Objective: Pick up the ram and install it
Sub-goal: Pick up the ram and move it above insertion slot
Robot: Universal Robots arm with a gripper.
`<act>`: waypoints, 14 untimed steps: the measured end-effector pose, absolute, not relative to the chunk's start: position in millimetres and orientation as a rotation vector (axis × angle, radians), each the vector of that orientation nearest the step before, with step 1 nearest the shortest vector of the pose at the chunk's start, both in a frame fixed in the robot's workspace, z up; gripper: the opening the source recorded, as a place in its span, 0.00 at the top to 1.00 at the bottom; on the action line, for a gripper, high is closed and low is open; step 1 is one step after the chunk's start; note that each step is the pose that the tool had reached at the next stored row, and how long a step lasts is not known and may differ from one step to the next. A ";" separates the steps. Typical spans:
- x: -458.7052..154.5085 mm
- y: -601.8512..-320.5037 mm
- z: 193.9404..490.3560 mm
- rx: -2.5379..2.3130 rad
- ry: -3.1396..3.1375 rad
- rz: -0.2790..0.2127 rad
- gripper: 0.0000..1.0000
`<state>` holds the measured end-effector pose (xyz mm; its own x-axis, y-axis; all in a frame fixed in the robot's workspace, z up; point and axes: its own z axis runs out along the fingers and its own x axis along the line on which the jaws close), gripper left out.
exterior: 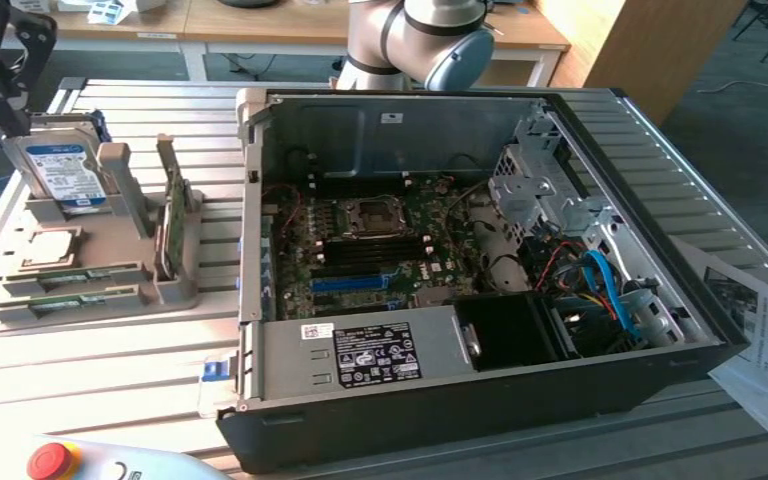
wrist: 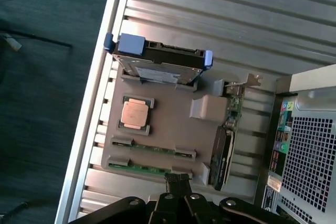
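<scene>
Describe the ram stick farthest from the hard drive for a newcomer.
Beside the open PC case sits a grey tray. The ram sits in its end slot, past the copper CPU: a long thin green stick; its twin sits one slot nearer the CPU.

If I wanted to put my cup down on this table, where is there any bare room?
Bare slats of the table lie between the grey parts holder and the red button. Another free strip runs along the computer case on the exterior view's right, ending at the papers. The holder and the case's inside are crowded.
</scene>
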<state>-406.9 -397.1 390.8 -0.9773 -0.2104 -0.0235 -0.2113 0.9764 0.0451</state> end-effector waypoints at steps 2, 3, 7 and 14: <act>-406.9 -397.0 390.8 -0.387 3.099 0.074 0.90; -406.9 -397.1 390.8 -0.413 3.096 0.075 0.90; -406.8 -397.1 390.8 -0.512 3.083 0.076 0.90; -406.9 -397.0 390.8 -0.646 3.060 0.077 0.90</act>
